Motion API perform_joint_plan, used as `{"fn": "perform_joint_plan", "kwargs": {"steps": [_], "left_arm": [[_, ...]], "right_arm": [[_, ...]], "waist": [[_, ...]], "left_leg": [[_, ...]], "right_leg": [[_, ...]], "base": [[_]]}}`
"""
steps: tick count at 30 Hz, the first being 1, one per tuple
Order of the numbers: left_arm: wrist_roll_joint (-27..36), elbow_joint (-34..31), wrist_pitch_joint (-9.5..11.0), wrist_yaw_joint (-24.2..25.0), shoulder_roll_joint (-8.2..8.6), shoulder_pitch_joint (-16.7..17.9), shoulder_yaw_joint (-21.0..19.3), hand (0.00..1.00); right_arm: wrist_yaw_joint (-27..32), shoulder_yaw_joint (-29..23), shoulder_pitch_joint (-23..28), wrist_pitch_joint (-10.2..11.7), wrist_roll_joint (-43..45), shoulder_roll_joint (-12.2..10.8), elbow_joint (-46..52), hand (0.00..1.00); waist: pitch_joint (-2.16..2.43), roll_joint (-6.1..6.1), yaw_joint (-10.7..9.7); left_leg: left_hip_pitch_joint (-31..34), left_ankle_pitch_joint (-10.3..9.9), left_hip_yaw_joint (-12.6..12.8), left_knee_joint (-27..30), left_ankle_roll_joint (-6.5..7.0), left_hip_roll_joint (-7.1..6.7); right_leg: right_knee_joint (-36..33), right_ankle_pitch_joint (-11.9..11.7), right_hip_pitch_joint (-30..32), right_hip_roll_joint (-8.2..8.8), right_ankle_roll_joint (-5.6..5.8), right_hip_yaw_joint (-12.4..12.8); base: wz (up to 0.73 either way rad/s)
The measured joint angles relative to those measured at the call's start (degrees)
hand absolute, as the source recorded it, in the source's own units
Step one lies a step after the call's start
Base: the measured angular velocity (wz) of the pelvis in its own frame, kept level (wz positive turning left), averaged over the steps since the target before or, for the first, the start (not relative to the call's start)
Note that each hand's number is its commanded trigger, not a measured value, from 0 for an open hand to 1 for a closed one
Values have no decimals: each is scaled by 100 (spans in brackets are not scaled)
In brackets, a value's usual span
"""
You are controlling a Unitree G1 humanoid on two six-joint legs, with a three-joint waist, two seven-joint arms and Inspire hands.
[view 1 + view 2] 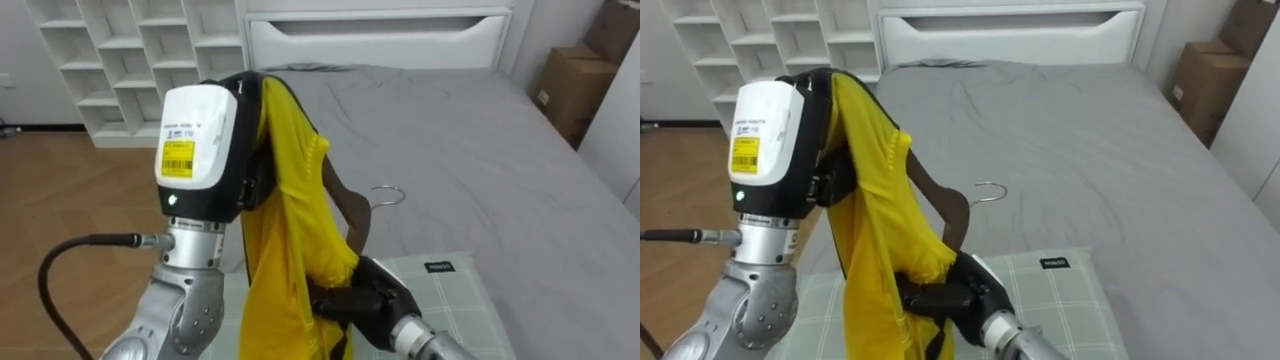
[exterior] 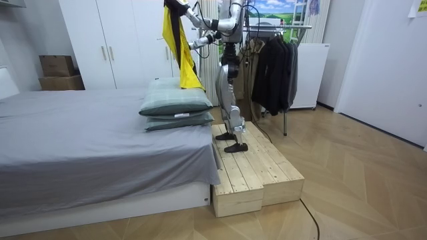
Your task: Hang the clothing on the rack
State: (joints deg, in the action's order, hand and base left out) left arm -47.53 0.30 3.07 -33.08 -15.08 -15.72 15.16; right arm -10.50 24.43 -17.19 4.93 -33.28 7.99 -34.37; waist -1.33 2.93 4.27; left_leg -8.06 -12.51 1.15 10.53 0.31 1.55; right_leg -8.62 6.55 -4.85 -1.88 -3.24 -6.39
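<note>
A yellow garment (image 1: pixel 290 220) with black trim hangs from my raised left hand (image 1: pixel 250 175), whose fingers curl into the cloth near its top. A brown wooden hanger (image 1: pixel 350 208) with a metal hook (image 1: pixel 390 196) sticks out of the garment's right side. Lower down, my right hand (image 1: pixel 368 295) is shut on the hanger's lower end, with cloth bunched against it. In the room view I stand on a wooden platform (image 2: pixel 257 170) beside the bed and hold the yellow garment (image 2: pixel 177 43) high over the pillows.
A grey bed (image 1: pixel 480 150) lies ahead, with a checked pillow (image 1: pixel 450 300) right under my hands. White shelves (image 1: pixel 130 50) stand at the back left, cardboard boxes (image 1: pixel 575 85) at the right. Behind me is a clothes rack (image 2: pixel 277 63) with dark clothes.
</note>
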Motion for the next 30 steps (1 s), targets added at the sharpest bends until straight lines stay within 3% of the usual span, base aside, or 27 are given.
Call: {"fn": "perform_joint_plan", "kwargs": {"steps": [4,5,6,7,11,15,18,25,30], "left_arm": [[60,116,0,18,-16,26,-102,100],[77,123,5,57,-28,30,-156,89],[87,123,5,93,-35,38,-229,54],[87,123,10,101,-42,39,-251,0],[85,289,224,103,-266,76,-261,0],[89,292,234,144,-398,446,-265,0],[115,291,234,335,-398,595,-265,0],[472,291,333,508,-397,602,-268,0],[452,288,479,500,-398,638,-399,0]], "right_arm": [[305,-438,0,3,958,167,211,100],[392,-598,8,3,1362,201,323,100],[459,-789,6,3,1758,232,458,100],[500,-882,4,3,1947,262,539,100],[852,-1115,-15,42,2642,586,830,100],[1022,-1345,-1,45,3458,1034,1229,100],[1118,-1535,-2,46,3963,1078,1262,100],[1326,-1656,-1,48,4383,1090,1259,100],[1371,-1658,-2,48,5801,1300,1260,100]], "waist": [[-24,-46,-85],[-21,-63,-110],[-12,-84,-126],[-8,-93,-136],[48,-222,-215],[78,-290,-382],[117,-363,-393],[117,-366,-421],[108,-384,-395]], "left_leg": [[-2,2,5,-7,3,-7],[16,6,11,-4,10,-13],[54,13,30,-4,20,-17],[71,15,43,-6,22,-17],[54,15,58,-17,23,-7],[23,15,79,-89,23,1],[-33,15,144,-105,22,29],[-66,14,189,-116,21,61],[-61,14,192,-115,21,61]], "right_leg": [[1,1,2,2,2,0],[1,4,19,8,7,6],[-7,6,65,15,10,19],[-19,6,101,15,10,34],[-20,5,102,-1,9,79],[-12,5,102,-12,9,106],[-12,5,89,-34,9,169],[-15,5,82,-35,9,172],[-48,5,108,-34,9,178]], "base": [[0],[-4],[-7],[-8],[-5],[-3],[-12],[-4],[0]]}}
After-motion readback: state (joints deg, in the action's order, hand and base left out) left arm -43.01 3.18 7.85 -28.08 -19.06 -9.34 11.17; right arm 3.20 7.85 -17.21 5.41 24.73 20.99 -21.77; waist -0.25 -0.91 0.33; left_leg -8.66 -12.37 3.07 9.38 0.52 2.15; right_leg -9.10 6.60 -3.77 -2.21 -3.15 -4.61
